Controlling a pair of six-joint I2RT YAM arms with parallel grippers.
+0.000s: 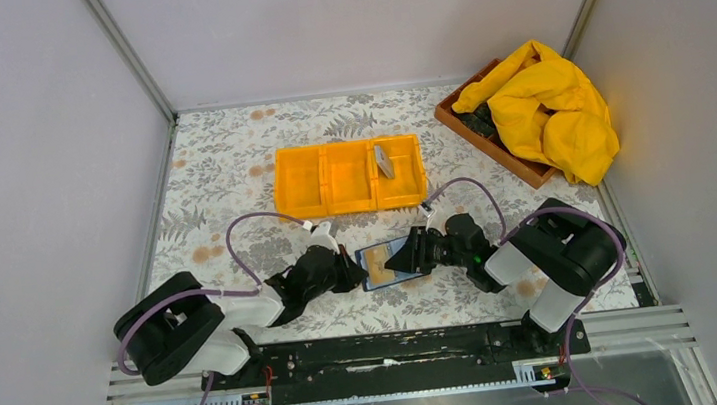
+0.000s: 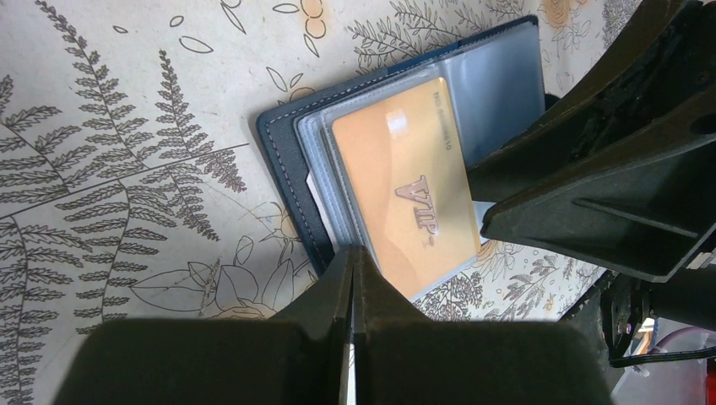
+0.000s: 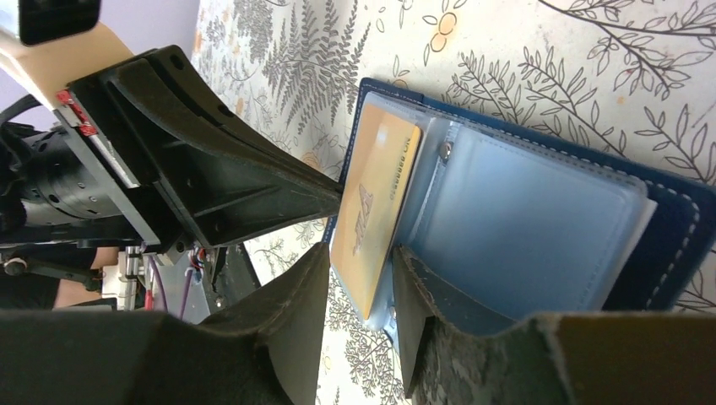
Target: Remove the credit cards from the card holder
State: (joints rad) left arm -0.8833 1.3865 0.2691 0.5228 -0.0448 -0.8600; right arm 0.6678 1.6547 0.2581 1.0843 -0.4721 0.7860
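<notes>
The tan-orange card (image 3: 376,194), likely stiff and slick, tucked in the card holder (image 3: 667,228), wants an edge pinch; left end effector (image 2: 351,257) closed, right end effector (image 3: 361,257) straddling it, clamp unclear

Glossy plastic card (image 2: 404,187); stitched matt holder (image 3: 667,221), clear sleeves; matt black pincer (image 3: 355,295).

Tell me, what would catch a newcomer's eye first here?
Probably the bright yellow cloth heaped in a wooden box at the far right, and the orange tray in the middle. Nearer the arms, the left gripper and right gripper meet at an open blue card holder showing a tan-orange card marked VIP.
</notes>
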